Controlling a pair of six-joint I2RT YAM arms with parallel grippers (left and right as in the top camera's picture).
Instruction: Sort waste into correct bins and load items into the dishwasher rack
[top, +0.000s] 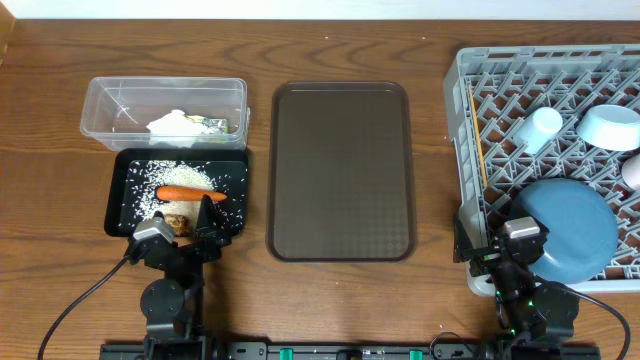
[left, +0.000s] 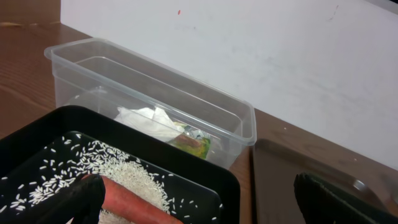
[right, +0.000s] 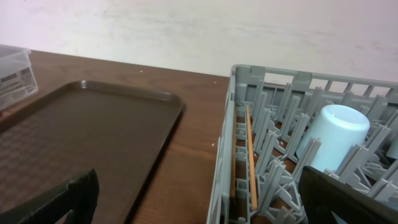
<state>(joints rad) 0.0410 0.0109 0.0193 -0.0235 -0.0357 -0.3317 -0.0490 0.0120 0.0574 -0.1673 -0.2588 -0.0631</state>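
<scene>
The black tray (top: 114, 200) holds loose white rice (top: 182, 174), an orange carrot (top: 188, 193) and a brown lump (top: 180, 219). The clear tub (top: 98, 100) behind it holds crumpled tissue (top: 174, 124) and a green-yellow wrapper (top: 216, 126). My left gripper (top: 182, 228) is open and empty over the tray's front edge. In the left wrist view the carrot (left: 134, 202) lies beside its left finger. The grey rack (top: 461, 100) holds chopsticks (top: 478, 135), a pale cup (top: 541, 128), a white bowl (top: 608, 125) and the dark-blue plate (top: 570, 228). My right gripper (top: 508, 248) is open at the rack's front-left corner.
A large brown serving tray (top: 340, 170) lies between the bins and the rack. A second pale cup (top: 632, 170) shows at the rack's right edge. In the right wrist view the chopsticks (right: 250, 155) lie along the rack's left wall (right: 224, 162).
</scene>
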